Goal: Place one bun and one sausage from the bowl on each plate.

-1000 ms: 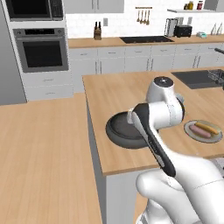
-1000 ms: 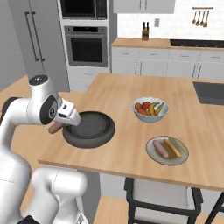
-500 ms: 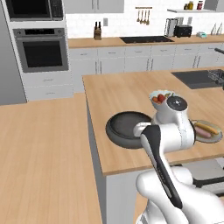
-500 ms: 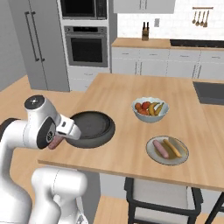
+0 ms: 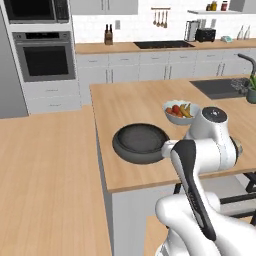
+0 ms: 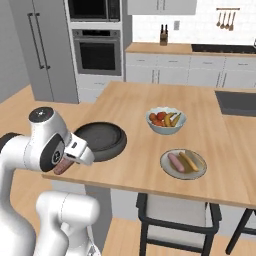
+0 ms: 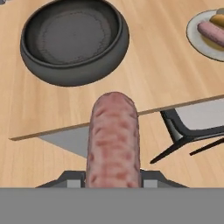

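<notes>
One sausage is clenched in my tool, lengthwise between the fingers so its rounded end juts out ahead, which should let me lay it flat on a plate rather than drop it end-first. My tool hangs off the near edge of the counter, just beside the dark bowl, with the sausage well above the floor rather than over the wood. That bowl looks bare inside in the hand view, so I judge nothing remains to fetch from it. One plate lies further along the counter, in front of the pale fruit bowl, and already carries a sausage and a bun side by side; that pairing seems complete. I cannot make out the second plate or the other bun from here, so I judge my load belongs on a plate somewhere off to the side.
</notes>
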